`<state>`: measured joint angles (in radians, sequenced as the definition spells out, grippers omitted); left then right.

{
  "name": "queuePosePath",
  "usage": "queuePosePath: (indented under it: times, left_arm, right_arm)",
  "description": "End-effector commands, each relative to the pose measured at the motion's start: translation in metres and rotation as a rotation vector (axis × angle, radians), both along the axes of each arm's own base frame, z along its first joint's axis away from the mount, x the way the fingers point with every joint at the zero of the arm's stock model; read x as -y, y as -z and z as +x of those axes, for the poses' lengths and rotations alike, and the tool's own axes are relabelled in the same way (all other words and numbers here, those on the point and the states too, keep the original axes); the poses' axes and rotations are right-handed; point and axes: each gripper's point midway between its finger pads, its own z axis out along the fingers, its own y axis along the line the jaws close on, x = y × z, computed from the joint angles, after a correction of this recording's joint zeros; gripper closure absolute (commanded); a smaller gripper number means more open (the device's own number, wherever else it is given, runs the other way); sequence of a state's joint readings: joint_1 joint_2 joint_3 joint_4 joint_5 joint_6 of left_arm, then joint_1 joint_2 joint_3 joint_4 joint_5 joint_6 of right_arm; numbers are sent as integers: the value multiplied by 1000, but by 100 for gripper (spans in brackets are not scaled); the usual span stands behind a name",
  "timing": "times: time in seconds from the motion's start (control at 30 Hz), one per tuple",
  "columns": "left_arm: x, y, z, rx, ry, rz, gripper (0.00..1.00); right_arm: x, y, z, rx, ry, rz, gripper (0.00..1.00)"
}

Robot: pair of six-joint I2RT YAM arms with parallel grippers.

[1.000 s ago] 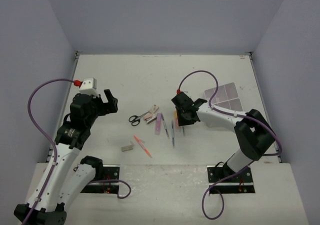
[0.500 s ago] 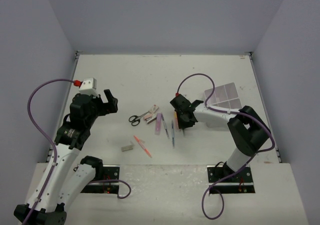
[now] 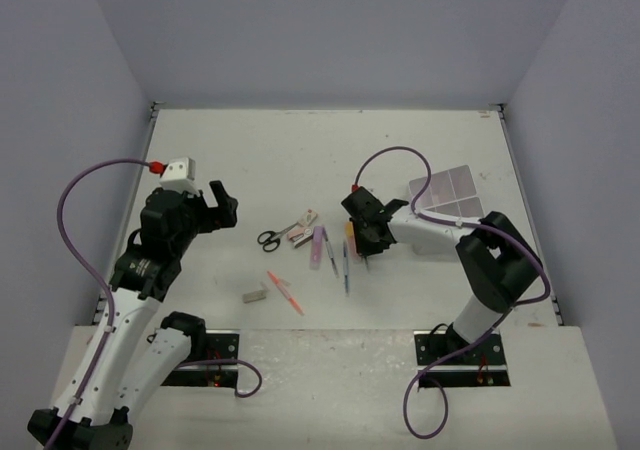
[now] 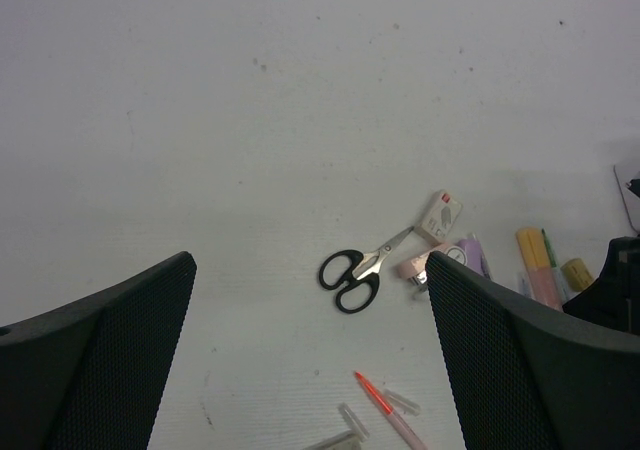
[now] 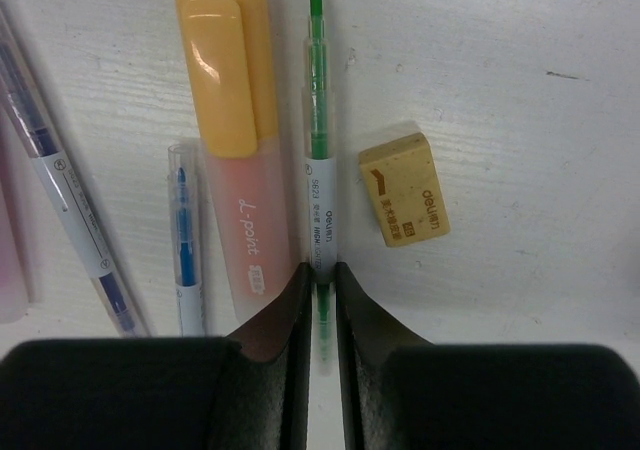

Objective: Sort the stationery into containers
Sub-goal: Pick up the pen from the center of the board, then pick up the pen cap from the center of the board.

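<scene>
green pen (image 5: 317,170) flat on counter (image 5: 520,120), between orange marker (image 5: 232,120) and tan eraser (image 5: 403,190), well apart from tray (image 3: 447,195) | right claw (image 5: 320,278) has edged in, now pinching its barrel | left claw (image 4: 308,260) spread, idle | lift likely next

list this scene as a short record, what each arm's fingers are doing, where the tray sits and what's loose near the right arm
left fingers: open, empty, above the table
right fingers: shut on green pen, which lies flat
beside that pen: orange marker on one side, tan eraser on the other
scissors: loose, mid-table
tray: far right side, contents unclear
</scene>
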<state>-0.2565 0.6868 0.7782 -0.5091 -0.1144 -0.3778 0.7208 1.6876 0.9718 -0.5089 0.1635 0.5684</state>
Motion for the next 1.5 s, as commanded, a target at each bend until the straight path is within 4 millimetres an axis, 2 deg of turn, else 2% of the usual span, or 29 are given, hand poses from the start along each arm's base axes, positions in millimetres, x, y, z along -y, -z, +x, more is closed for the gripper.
queuePosePath:
  times: [0.0,0.2,0.27,0.3,0.33,0.4,0.47,0.5,0.57,0.6,0.63,0.73,0.8,0.83,0.9,1.07,1.17,1.23,1.3,1.47]
  left_arm:
    - [7,-3,3,28,42,3,0]
    - [15,-2,0,-28,22,-86,0]
    - [14,2,-2,-63,-6,-99,0]
    - [14,16,-3,-132,-41,-93,0]
    - [16,20,-5,-151,-55,-98,0]
    - [32,35,-9,-212,-68,-105,0]
    - [58,47,-18,-245,-79,-98,0]
    - [62,52,-24,-254,-119,-56,0]
    - [74,63,-39,-285,-170,37,1]
    - [96,68,-47,-308,-188,38,1]
    - [98,63,-54,-300,-210,24,1]
    - [99,95,-68,-379,-301,166,10]
    - [108,106,-70,-402,-314,163,21]
    - [111,110,-70,-411,-314,154,33]
    - [112,116,-70,-414,-318,143,40]
    - [97,127,-66,-409,-387,125,44]
    - [74,150,-65,-464,-452,138,51]
    - [76,164,-68,-503,-438,103,55]
    - [80,167,-70,-509,-434,58,61]
    - [77,177,-74,-517,-432,56,61]
  right_arm:
    - [1,-32,9,86,27,33,100]
    - [23,-105,8,252,59,72,100]
    - [26,-121,5,290,46,102,100]
    - [27,-132,0,314,31,132,100]
    - [29,-138,-2,330,25,145,100]
    - [29,-147,-8,349,11,183,100]
    - [29,-154,-12,372,3,217,100]
    - [29,-157,-12,382,0,229,100]
    - [29,-158,-14,385,-9,234,100]
    - [30,-156,-15,381,-10,231,100]
    - [30,-156,-16,382,-14,229,100]
    - [32,-149,-18,379,-23,228,100]
    - [33,-147,-19,384,-27,232,100]
    - [32,-147,-20,385,-33,237,100]
    - [33,-147,-21,392,-37,241,100]
    - [38,-146,-21,410,-43,226,100]
    - [37,-142,-21,400,-46,221,100]
    - [37,-139,-21,395,-47,220,100]
    - [38,-137,-21,396,-43,211,100]
    - [38,-135,-21,390,-44,206,100]
